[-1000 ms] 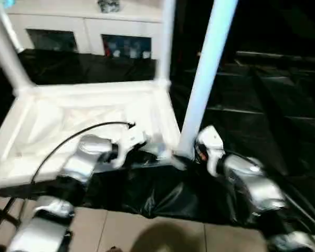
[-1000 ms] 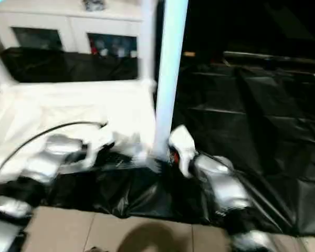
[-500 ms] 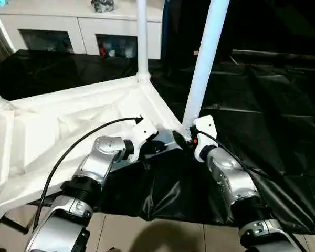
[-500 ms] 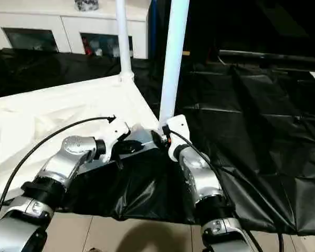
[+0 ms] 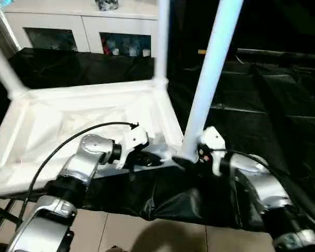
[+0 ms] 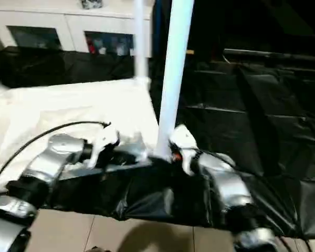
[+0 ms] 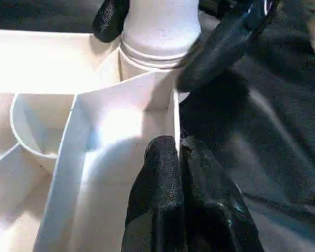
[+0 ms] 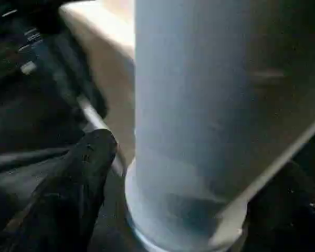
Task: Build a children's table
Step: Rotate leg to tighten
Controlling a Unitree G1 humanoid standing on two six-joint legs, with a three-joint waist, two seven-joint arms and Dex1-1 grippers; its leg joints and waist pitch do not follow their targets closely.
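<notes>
Currently the left gripper (image 7: 179, 157), jaws pinched shut on the table top (image 5: 84, 118) rim, should steady it while the right gripper (image 8: 163, 178), jaws spread around the leg (image 5: 210, 79), seats it straight.

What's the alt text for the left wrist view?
The left gripper, shut, pinches a thin rib of the upturned white table top. Just beyond, a white leg stands in the corner socket, with the right gripper's fingers around its base.
</notes>
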